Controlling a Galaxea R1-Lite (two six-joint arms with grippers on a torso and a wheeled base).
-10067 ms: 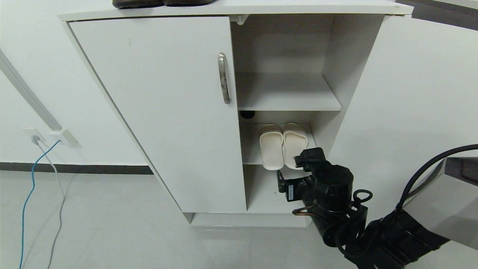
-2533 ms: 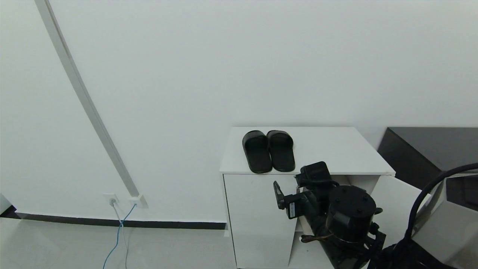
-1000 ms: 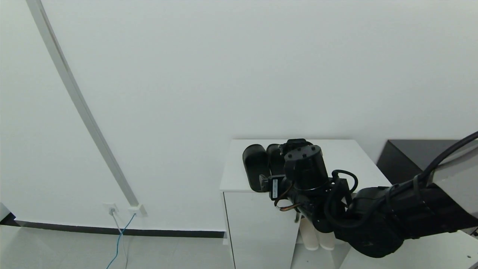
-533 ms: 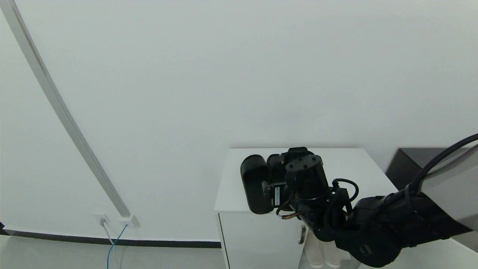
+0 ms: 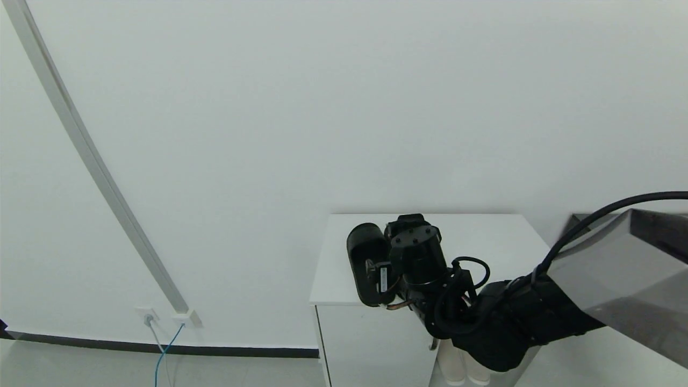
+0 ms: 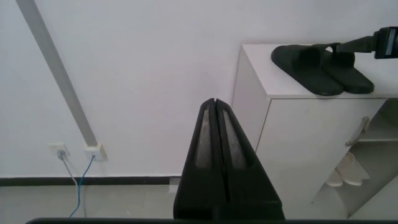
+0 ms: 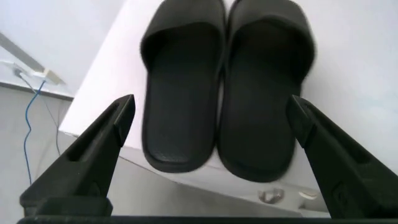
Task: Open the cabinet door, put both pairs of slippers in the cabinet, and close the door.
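Pointing toes toward wall [image 5: 344,107]: black slippers [image 7: 181,99].

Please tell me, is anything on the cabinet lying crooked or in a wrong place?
Slightly. The black slippers lie neatly side by side on the cabinet top, but their near ends stick out over its front edge. The right gripper is open on either side of them. Nothing looks spilled or damaged.

White trunking [image 5: 92,161] slants down wall [image 5: 344,107] to sockets [image 5: 146,314]; blue cable [image 5: 164,349] hangs below; dark skirting [image 5: 242,352].
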